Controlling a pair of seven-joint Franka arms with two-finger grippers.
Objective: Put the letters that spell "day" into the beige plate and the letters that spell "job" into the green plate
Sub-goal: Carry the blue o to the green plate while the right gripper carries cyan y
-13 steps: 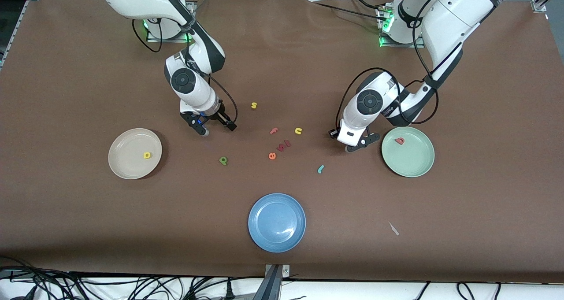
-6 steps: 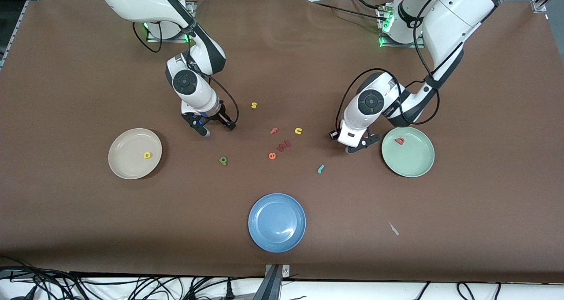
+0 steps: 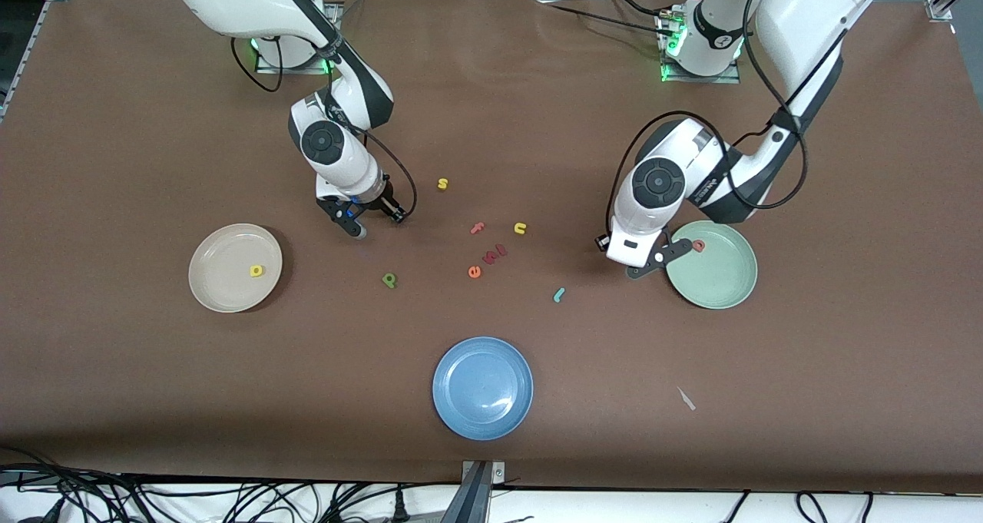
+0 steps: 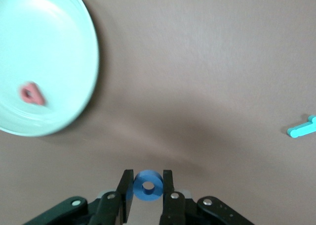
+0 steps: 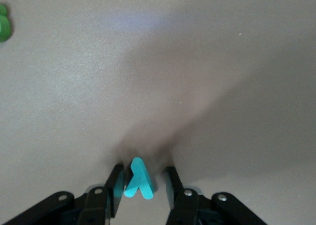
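Blue plate (image 3: 482,387): nearest the front camera, on the brown counter (image 3: 115,369)
Teal "j" (image 3: 559,295): flat on the counter, between the blue plate and the letter cluster
Green letter (image 3: 389,279): on the counter, between the beige plate and the cluster
Beige plate (image 3: 223,289): toward the right arm's end; yellow letter (image 3: 256,271) lies in it
Green plate (image 3: 722,289): toward the left arm's end; pink-red "b" (image 4: 31,93) lies in it
Left gripper (image 4: 147,185): at the green plate's rim; fingers (image 4: 126,188) closed on the blue "o" (image 4: 148,186), which sits squarely between them
Right gripper (image 5: 141,183): low over the counter; fingers (image 5: 116,183) narrowed around the teal "y" (image 5: 138,179), a small gap showing on one side
Spare letters: orange "e" (image 3: 474,272), pink "f" (image 3: 478,228), yellow "u" (image 3: 520,228), yellow "s" (image 3: 442,183), farthest
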